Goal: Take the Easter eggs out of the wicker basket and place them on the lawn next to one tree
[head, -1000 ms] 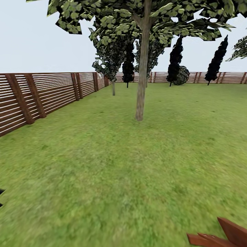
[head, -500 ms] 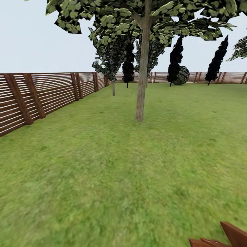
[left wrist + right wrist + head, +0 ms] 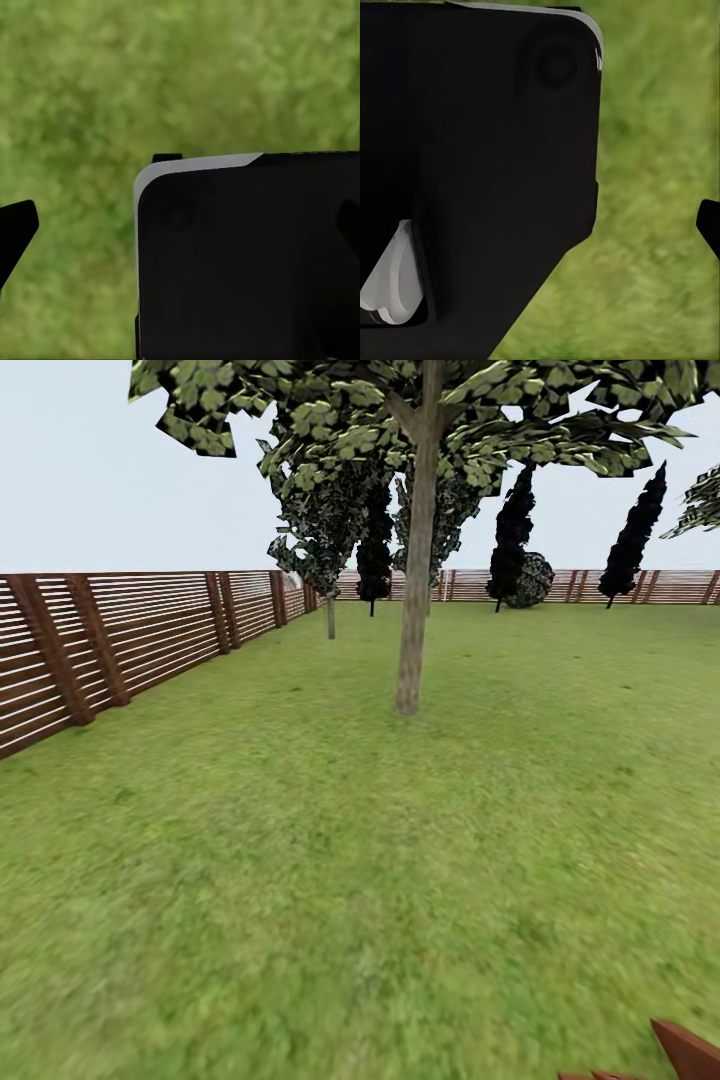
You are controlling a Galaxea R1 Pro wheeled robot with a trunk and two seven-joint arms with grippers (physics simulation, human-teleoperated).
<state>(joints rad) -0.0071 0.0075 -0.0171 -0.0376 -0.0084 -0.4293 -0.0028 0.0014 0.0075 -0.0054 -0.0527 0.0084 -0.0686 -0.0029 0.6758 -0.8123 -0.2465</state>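
The Easter eggs and the wicker basket are out of view. Ahead of me in the head view stands a tall tree (image 3: 412,610) with a straight grey-brown trunk and a broad leafy canopy, on the green lawn (image 3: 340,860). In the left wrist view my left gripper (image 3: 180,225) hangs over grass, open, with one dark fingertip (image 3: 15,229) far from the other and nothing between them. My right gripper's one visible fingertip (image 3: 709,223) sits at the picture's edge over grass, wide of the middle, with nothing held.
A brown slatted fence (image 3: 120,630) runs along the left and across the back. Dark cypresses (image 3: 512,540) and a smaller tree (image 3: 330,560) stand near it. A red-brown wooden piece (image 3: 690,1055) pokes in at the near right. My black body (image 3: 247,262) (image 3: 472,165) blocks much of both wrist views.
The camera has shifted slightly: the red-brown piece at the near right has slid lower in the picture, and a dark bit at the left edge has left the view.
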